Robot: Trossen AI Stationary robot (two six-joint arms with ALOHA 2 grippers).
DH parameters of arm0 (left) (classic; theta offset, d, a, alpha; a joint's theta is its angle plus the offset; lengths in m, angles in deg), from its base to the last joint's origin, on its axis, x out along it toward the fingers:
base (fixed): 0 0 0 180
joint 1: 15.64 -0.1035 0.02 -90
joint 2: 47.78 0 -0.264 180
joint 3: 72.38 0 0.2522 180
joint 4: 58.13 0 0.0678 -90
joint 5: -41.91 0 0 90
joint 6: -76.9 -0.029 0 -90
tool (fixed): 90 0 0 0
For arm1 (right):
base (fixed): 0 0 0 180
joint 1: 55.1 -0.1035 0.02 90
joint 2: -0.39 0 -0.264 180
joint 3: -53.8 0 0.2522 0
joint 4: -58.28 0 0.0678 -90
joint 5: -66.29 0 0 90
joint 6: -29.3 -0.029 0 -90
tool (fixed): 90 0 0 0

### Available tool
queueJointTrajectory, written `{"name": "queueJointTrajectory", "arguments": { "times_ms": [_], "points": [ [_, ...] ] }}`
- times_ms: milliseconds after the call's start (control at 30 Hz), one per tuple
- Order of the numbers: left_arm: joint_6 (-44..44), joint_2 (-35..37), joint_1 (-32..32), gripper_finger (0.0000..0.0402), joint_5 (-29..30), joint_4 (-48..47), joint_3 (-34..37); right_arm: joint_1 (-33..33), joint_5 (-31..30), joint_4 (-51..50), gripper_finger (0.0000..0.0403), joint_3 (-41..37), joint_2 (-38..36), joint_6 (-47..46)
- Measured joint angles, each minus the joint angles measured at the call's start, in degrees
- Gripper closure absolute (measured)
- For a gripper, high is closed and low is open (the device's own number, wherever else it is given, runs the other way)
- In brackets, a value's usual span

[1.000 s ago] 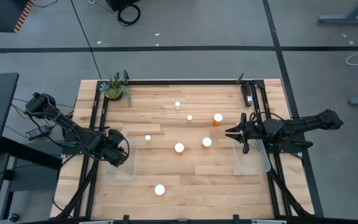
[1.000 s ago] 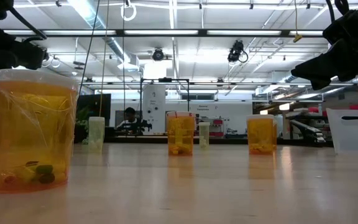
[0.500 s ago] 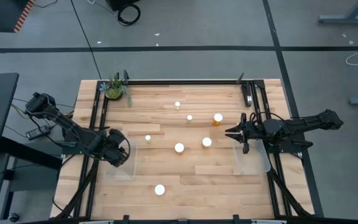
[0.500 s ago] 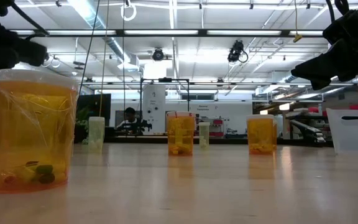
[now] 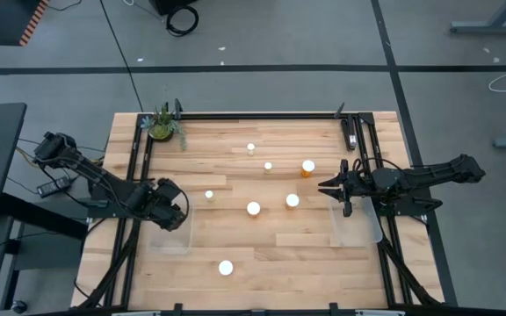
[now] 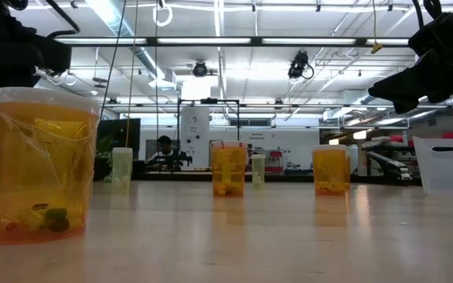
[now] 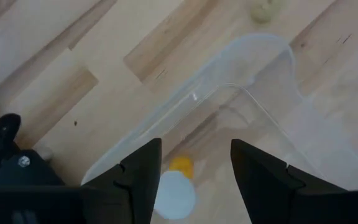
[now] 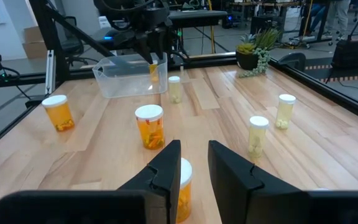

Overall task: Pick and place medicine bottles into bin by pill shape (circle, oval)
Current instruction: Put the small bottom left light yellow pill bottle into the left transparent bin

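Several medicine bottles with white caps stand upright on the wooden table (image 5: 262, 254): one at the near middle (image 5: 226, 268), others around the centre (image 5: 253, 209) (image 5: 292, 201) (image 5: 307, 167). My left gripper (image 5: 170, 213) (image 7: 196, 149) hangs open over the clear left bin (image 5: 169, 233). Below its fingers an orange bottle (image 7: 176, 186) rests on that bin's floor, clear of them. My right gripper (image 5: 334, 189) (image 8: 194, 146) waits at the right, level and slightly open, with nothing between its fingers, beside the right bin (image 5: 358, 224).
A small potted plant (image 5: 162, 125) stands at the far left corner. Black rails (image 5: 253, 115) run along the table's far and side edges. Two pale bottles (image 5: 250, 148) (image 5: 268, 165) stand toward the far edge. Bottles stand on the wood between the bins.
My left gripper has risen a little above the left bin and drifted slightly toward the table's middle, staying open. The bottle in the bin stays where it is.
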Motion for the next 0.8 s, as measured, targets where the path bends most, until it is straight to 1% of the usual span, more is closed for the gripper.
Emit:
{"name": "queueJointTrajectory", "arguments": {
  "times_ms": [467, 800],
  "points": [
    [-11.6, 0.0, -5.1, 0.0201, -0.8, 12.3, 0.0, 0.0, 0.0, 0.0, 0.0315, 0.0, 0.0, 0.0],
    [-12.3, 0.0, -7.5, 0.0209, -5.1, 16.2, 0.0, 0.0, 0.0, 0.0, 0.0315, 0.0, 0.0, 0.0]
  ]
}}
